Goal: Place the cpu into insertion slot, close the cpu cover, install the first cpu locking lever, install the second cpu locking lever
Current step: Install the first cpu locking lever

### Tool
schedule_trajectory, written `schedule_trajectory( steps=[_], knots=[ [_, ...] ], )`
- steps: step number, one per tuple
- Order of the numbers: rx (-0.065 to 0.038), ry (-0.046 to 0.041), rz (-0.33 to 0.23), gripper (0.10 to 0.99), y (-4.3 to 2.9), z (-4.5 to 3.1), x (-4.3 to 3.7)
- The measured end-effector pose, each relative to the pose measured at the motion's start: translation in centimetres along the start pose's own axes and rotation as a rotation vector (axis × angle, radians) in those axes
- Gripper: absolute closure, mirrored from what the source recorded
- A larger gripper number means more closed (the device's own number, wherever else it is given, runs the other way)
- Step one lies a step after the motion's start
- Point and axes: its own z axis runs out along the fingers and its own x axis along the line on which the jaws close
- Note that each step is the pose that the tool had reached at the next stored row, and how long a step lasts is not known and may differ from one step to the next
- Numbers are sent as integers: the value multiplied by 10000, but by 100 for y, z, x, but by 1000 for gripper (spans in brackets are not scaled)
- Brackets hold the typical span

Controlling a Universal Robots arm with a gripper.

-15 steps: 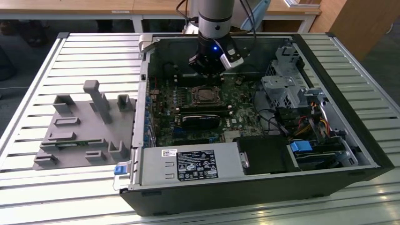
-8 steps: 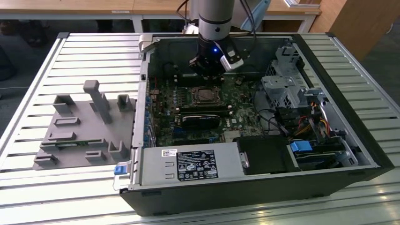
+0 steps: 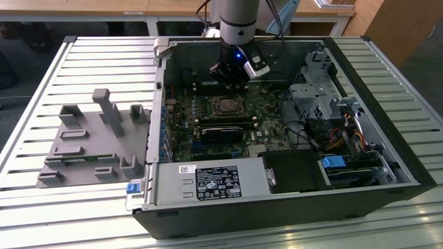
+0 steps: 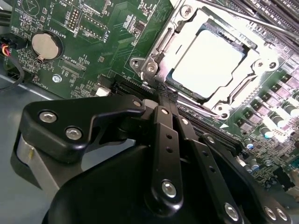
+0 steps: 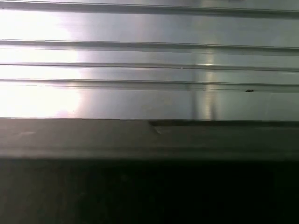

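One open black computer case [image 3: 387,171] lies on the ribbed silver metal surface [image 3: 104,62], with one green motherboard [image 3: 207,116] inside it, taken here as the landmark. One arm reaches down into the case, and its black gripper [image 3: 232,83] hangs over the far part of the motherboard, just beyond the socket. In the second wrist view the gripper [image 4: 163,95] shows two black fingers [image 4: 164,135] lying side by side and drawn close together, with nothing seen between them; their tips sit just beside the socket's rim.

Near the middle of the motherboard sits one small square insertion slot with a metal rim [image 3: 227,106]. One flat square cpu with a pale silver-grey top [image 4: 212,63] lies inside it. One thin silver cpu cover with a square cut-out [image 4: 243,88] lies flat around the chip, framing it. One thin metal lever rod [image 4: 243,18] runs along the far side of the socket.

Also on the motherboard, one round silver coin battery [image 4: 46,45] sits well apart from the socket.

Beside the case, on the exterior view's left, rests one grey plastic fixture tray [image 3: 90,150] with several upright posts.
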Motion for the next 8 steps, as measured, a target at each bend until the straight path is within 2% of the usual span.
schedule_trajectory(
  steps=[8],
  knots=[
    [116, 1, -5, 980, 16, 21, -2]
  ],
)
